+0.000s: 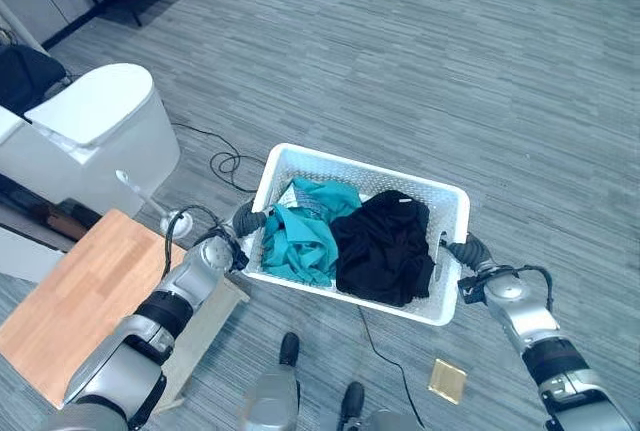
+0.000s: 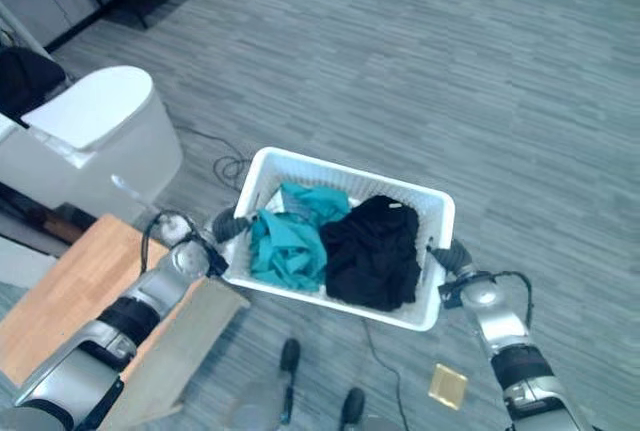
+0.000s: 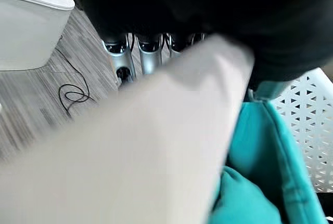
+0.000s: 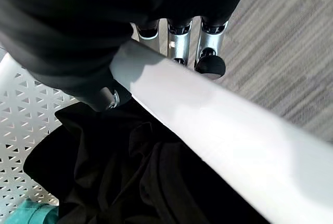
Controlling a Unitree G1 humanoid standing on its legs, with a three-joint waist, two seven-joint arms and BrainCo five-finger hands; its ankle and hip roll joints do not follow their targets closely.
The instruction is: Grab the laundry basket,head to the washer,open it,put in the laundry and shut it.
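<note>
A white perforated laundry basket (image 1: 300,158) hangs above the floor between my two hands. Inside lie a teal garment (image 1: 305,231) on its left and a black garment (image 1: 385,246) on its right. My left hand (image 1: 246,219) is curled round the basket's left rim (image 3: 171,130). My right hand (image 1: 462,249) is curled round the right rim (image 4: 208,120), with its fingers (image 4: 179,39) over the outer side and its thumb inside by the black garment (image 4: 135,177). The teal garment (image 3: 260,172) lies just past the left rim.
A white toilet with a rounded lid stands at the left on the grey floor. A wooden table (image 1: 85,296) is at the lower left under my left arm. A small yellow square (image 1: 447,380) lies on the floor. Dark furniture legs (image 1: 135,6) stand far back.
</note>
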